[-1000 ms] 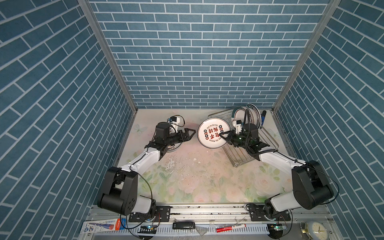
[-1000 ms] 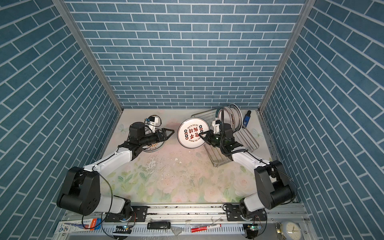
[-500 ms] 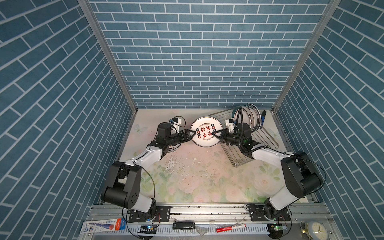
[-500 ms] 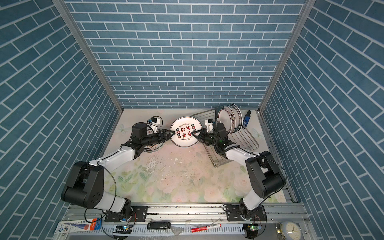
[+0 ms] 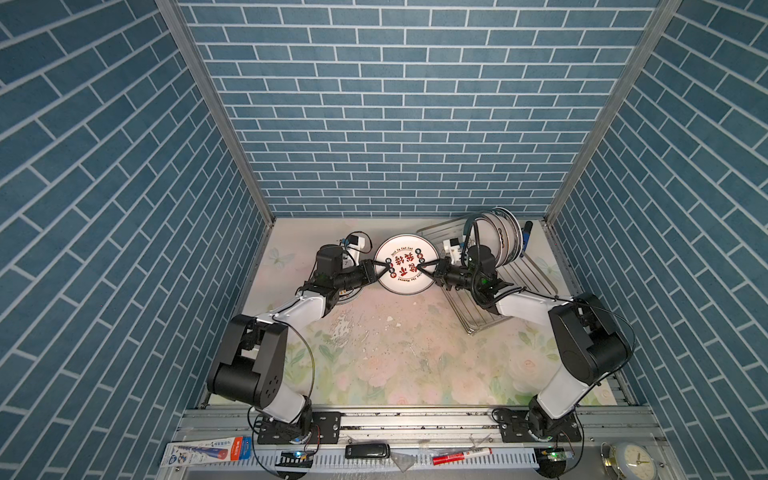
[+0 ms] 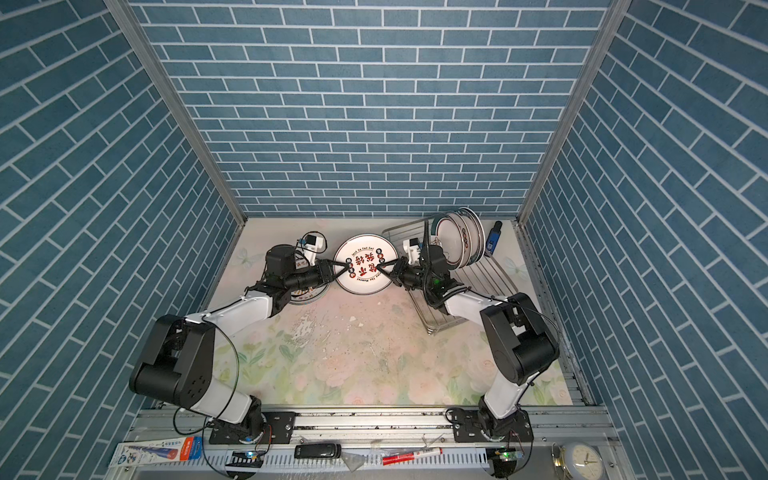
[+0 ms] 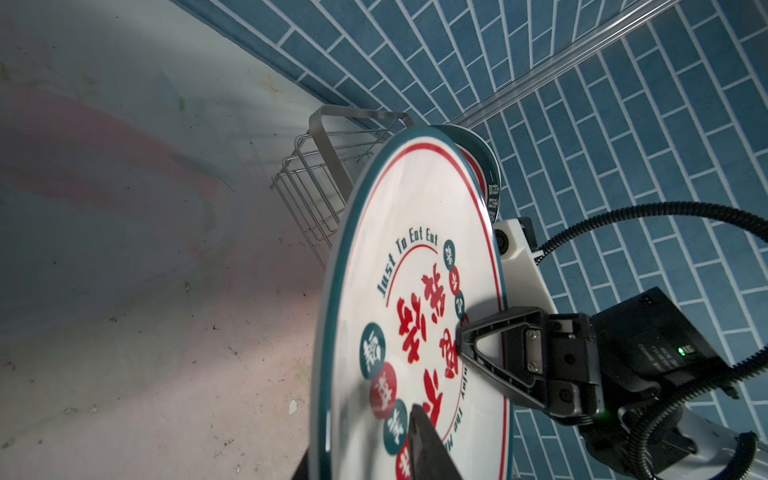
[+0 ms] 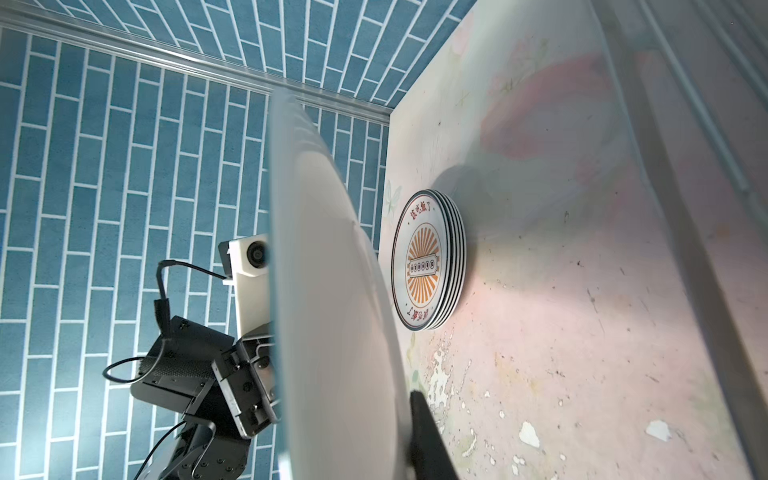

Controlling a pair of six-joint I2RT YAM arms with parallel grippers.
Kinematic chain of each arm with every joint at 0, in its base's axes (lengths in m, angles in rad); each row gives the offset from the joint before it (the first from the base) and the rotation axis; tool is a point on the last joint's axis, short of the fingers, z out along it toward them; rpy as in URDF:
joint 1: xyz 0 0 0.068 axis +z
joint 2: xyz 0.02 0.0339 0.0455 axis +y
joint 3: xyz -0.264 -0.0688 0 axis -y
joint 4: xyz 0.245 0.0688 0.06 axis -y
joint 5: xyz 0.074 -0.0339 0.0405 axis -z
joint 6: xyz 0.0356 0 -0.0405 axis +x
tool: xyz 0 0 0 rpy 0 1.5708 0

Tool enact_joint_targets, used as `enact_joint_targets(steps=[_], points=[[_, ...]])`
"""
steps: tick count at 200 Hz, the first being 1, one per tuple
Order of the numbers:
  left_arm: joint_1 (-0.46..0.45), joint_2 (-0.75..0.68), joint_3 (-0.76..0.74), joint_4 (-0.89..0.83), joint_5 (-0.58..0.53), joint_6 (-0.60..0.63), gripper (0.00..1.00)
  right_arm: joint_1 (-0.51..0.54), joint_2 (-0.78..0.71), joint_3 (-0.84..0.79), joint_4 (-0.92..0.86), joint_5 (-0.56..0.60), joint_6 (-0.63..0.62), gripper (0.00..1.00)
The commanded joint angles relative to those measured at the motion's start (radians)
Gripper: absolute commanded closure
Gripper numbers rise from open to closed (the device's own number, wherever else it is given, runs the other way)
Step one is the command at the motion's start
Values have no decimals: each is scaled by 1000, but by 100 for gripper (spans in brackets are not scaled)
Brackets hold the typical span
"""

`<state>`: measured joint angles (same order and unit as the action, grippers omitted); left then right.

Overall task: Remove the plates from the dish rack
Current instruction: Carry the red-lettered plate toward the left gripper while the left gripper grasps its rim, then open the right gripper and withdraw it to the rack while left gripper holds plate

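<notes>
A white plate (image 5: 405, 286) with red Chinese characters and a teal rim hangs tilted above the table's back middle, seen in both top views (image 6: 365, 248). My right gripper (image 5: 422, 268) is shut on its right edge and my left gripper (image 5: 387, 270) is shut on its left edge. In the left wrist view one finger (image 7: 419, 440) presses the printed face (image 7: 415, 232). The right wrist view shows the plate's plain back (image 8: 332, 270). The silver dish rack (image 5: 482, 316) at back right holds several upright plates (image 5: 505, 237). A stack of sunburst plates (image 8: 424, 259) lies under my left arm.
A blue object (image 5: 527, 232) stands behind the rack by the right wall. Blue tiled walls close in the table on three sides. A clock (image 5: 633, 461), a marker (image 5: 461, 457) and a black device (image 5: 368, 451) lie on the front rail.
My right gripper carried the plate left from the rack to the middle. My left gripper stayed almost in place and closed on the plate's left edge.
</notes>
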<state>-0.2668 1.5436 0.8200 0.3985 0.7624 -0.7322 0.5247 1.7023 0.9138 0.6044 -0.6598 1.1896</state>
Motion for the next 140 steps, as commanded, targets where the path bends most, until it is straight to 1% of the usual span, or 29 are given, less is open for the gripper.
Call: enact_joint_targets(steps=[1, 11, 26, 38, 58, 66, 79, 90, 104, 112, 123, 140], points=[[-8, 11, 24, 8, 22, 8, 75, 8, 11, 74, 53, -30, 4, 87], [-8, 11, 24, 4, 20, 8, 78, 7, 19, 81, 48, -33, 0, 80], [-8, 14, 27, -5, 19, 12, 81, 8, 28, 86, 48, -31, -12, 76], [-7, 13, 30, -14, 16, 13, 87, 8, 28, 87, 36, -26, -25, 68], [-7, 16, 31, -22, 9, 18, 95, 7, 27, 93, 16, -28, -48, 64], [-7, 17, 34, -23, 11, 18, 99, 8, 28, 93, 15, -34, -50, 58], [-7, 21, 36, -32, 6, 17, 100, 8, 22, 94, 13, -40, -58, 55], [-6, 20, 39, -41, 4, 19, 100, 7, 12, 94, -12, -37, -81, 48], [-6, 15, 40, -50, 0, 19, 100, 6, -11, 100, -87, -19, -135, 43], [-6, 9, 40, -59, -3, 19, 100, 5, -34, 105, -160, 7, -189, 39], [-6, -2, 39, -68, -4, 20, 100, 3, -67, 121, -290, 63, -276, 35], [-6, -30, 37, -108, -23, 31, 100, -2, -112, 147, -484, 170, -389, 33]])
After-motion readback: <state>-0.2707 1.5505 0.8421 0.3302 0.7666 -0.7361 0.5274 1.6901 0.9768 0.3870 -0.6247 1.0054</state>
